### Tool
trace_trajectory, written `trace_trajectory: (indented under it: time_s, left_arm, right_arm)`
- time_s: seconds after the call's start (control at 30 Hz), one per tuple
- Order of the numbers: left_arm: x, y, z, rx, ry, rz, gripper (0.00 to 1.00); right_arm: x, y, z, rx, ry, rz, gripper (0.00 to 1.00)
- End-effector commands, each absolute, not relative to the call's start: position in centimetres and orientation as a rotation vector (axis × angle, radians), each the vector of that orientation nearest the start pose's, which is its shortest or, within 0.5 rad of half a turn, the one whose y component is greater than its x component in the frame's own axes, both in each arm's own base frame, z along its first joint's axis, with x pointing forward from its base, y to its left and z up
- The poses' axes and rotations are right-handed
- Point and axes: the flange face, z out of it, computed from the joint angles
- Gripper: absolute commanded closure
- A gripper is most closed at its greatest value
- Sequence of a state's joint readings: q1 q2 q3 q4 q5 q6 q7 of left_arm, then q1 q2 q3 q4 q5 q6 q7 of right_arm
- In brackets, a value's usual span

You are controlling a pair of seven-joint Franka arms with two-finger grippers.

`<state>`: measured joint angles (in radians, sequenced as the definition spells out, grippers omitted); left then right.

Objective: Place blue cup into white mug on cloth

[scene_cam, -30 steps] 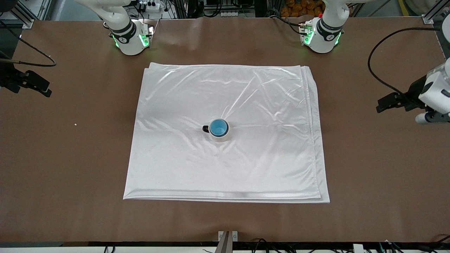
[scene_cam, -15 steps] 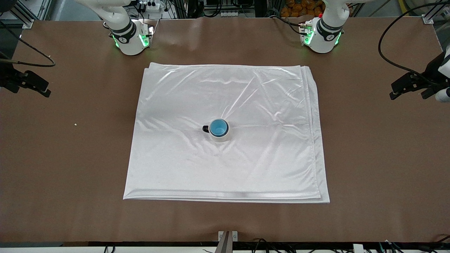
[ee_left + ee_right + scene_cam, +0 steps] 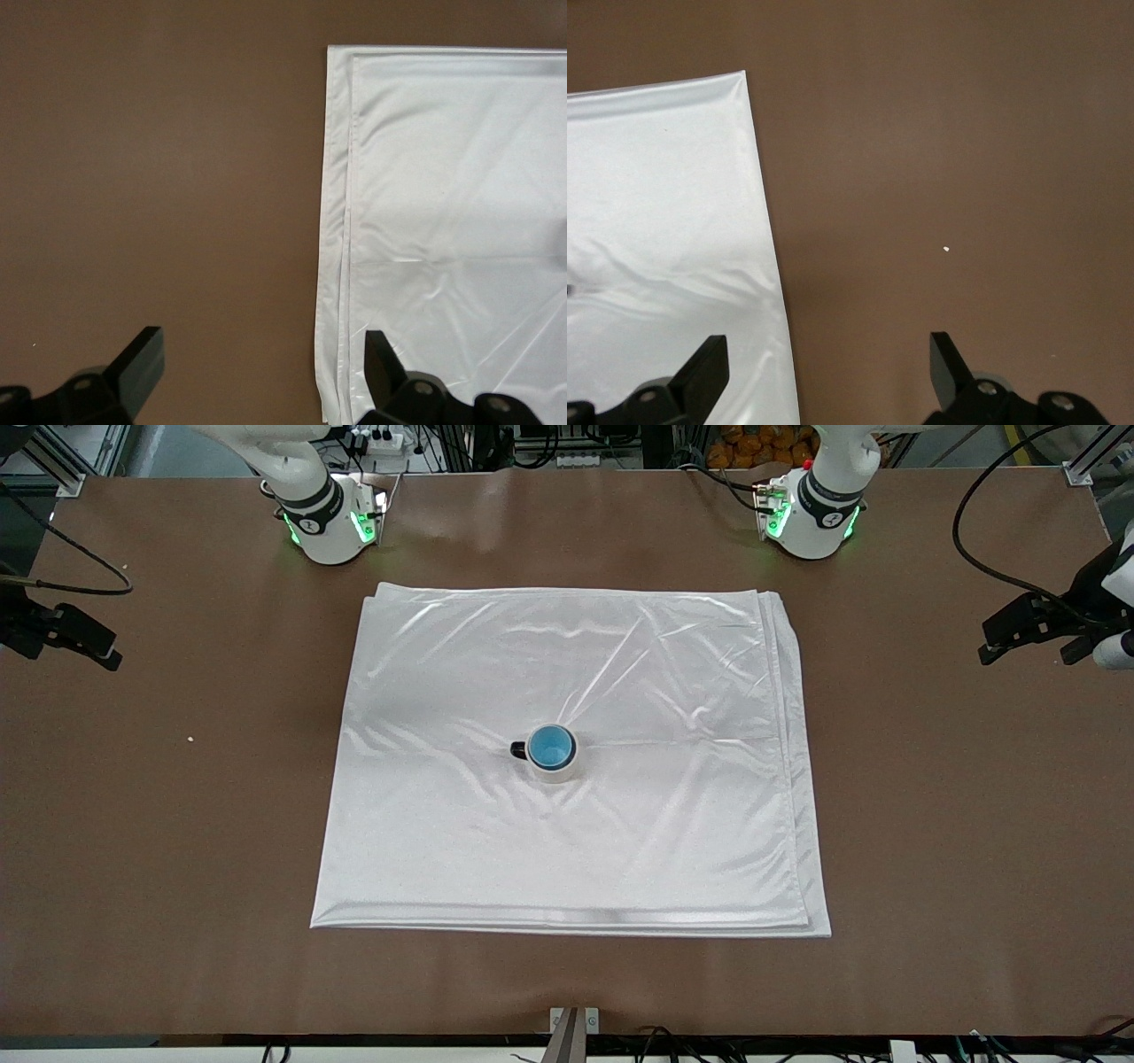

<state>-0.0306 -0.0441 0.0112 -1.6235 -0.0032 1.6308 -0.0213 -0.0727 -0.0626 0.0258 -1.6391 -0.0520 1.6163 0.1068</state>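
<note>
The blue cup point(image 3: 551, 746) sits nested upright inside the white mug point(image 3: 555, 768), only its bright blue, smoothly rounded inside and thin pale rim showing above the mug's off-white cylindrical wall; the mug's small dark handle points toward the right arm's end of the tabletop; the mug stands near the middle of the cloth point(image 3: 461, 850), a large glossy white sheet folded in layers, its stacked edges showing along the side toward the left arm's end, with shallow creases catching the light around the mug; the cloth lies flat on the matte brown tabletop point(image 3: 957, 850); a tiny pale speck point(image 3: 190, 739) lies on the bare brown surface toward the right arm's end, well apart from the cloth; the left gripper point(image 3: 262, 367) hangs over the bare tabletop just beside the cloth's layered edge, its two black fingers spread wide apart and holding nothing; the right gripper point(image 3: 829, 367) hangs at the other end, over the tabletop at the cloth's edge there, its black fingers likewise wide apart and empty.
</note>
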Motion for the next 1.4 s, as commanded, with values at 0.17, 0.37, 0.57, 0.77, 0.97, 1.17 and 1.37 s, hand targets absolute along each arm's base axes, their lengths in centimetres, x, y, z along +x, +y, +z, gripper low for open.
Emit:
trace_trajectory:
  time_s: [0.17, 0.37, 0.57, 0.77, 0.97, 1.17, 1.37]
  left_arm:
    - [54.77, -1.16, 63.33, -3.132, 0.036, -0.067, 0.00]
    - [54.74, -1.15, 63.31, -3.132, 0.034, -0.063, 0.00]
    - [54.72, -1.07, 63.29, -3.132, 0.034, -0.060, 0.00]
    - [54.95, -1.06, 62.94, -3.131, 0.036, -0.051, 0.00]
    - [54.95, -1.14, 62.87, -3.131, 0.039, -0.048, 0.00]
    - [55.00, -1.15, 62.86, -3.131, 0.039, -0.048, 0.00]
    - [54.99, -1.32, 62.79, -3.131, 0.041, -0.046, 0.00]
  right_arm:
    - [53.48, -3.13, 63.48, -3.162, 0.269, -0.087, 0.00]
    - [53.48, -3.13, 63.48, -3.162, 0.269, -0.087, 0.00]
    - [53.52, -3.13, 63.40, -3.162, 0.268, -0.084, 0.00]
    - [53.52, -3.14, 63.33, -3.162, 0.268, -0.082, 0.00]
    - [53.46, -3.79, 63.31, -3.163, 0.271, -0.079, 0.00]
    - [53.44, -4.04, 63.31, -3.162, 0.278, -0.079, 0.00]
    - [53.45, -4.12, 63.33, -3.162, 0.281, -0.081, 0.00]
